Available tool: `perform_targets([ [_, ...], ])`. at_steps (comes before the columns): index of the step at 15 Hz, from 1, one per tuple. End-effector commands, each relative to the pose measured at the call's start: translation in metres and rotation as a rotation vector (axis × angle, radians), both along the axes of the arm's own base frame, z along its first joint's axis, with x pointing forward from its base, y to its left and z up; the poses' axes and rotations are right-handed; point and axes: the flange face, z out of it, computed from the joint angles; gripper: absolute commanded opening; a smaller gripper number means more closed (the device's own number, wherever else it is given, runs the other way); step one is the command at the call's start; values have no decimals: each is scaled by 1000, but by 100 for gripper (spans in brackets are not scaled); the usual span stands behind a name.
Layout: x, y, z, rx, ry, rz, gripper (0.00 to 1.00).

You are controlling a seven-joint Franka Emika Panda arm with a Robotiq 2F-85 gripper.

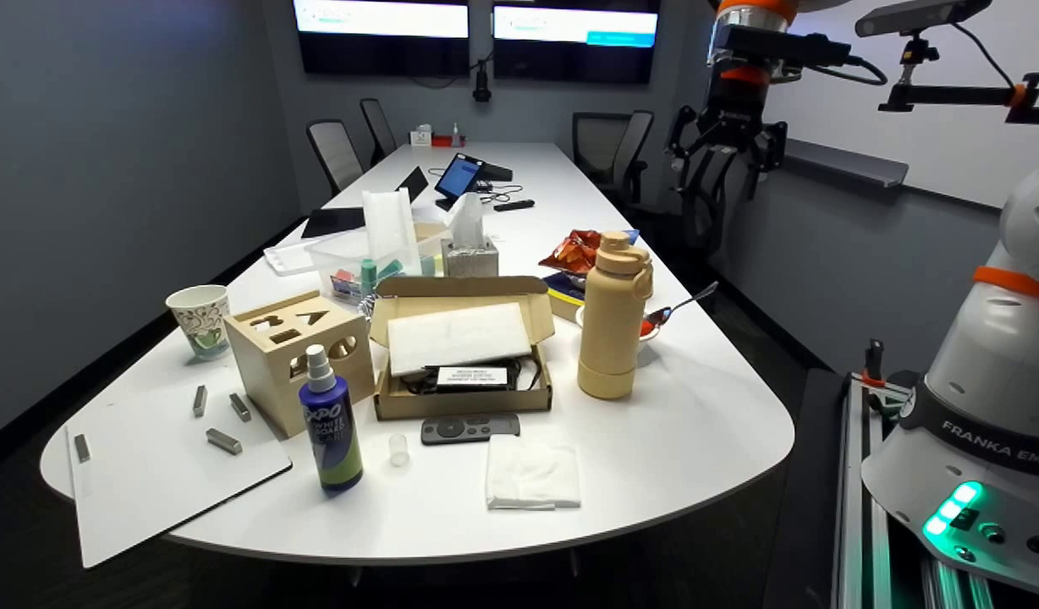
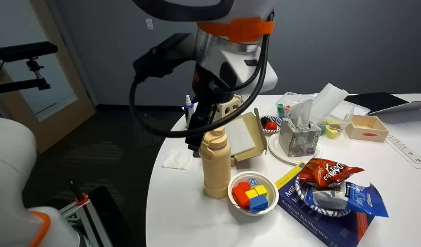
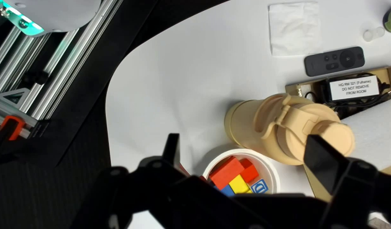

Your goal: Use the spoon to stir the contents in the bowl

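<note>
Trouble could come from the tall tan lidded bottle (image 2: 217, 168) just beside the round white bowl (image 2: 273, 192) — lowered here with jaws spread wide, as they are now, our black two-fingered gripper (image 3: 243, 152) may topple it. We hold nothing. In an exterior view the thin spoon (image 1: 706, 293), silvery at its raised end and reddish lower down, slants up at the bowl's rim — a narrow thing we might miss or flick out. Stirring too hard, we could throw the red, yellow and blue toy blocks (image 2: 253, 194) onto the white table (image 2: 183, 219)
</note>
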Motion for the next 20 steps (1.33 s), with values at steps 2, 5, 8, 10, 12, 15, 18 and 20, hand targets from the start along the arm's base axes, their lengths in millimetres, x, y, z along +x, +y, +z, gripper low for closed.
perform_targets([
  [2, 2, -14, -6, 4, -10, -42, 100],
  [5, 1, -34, -14, 3, -23, -91, 100],
  [8, -2, -49, -25, 16, -21, -128, 100],
  [10, -3, -56, -35, 26, -10, -146, 100],
  [12, -4, -60, -48, 35, 14, -155, 100],
  [15, -7, -61, -71, 64, 32, -169, 100],
  [18, -12, -62, -93, 105, 25, -172, 100],
  [20, -16, -65, -106, 132, 12, -175, 100],
])
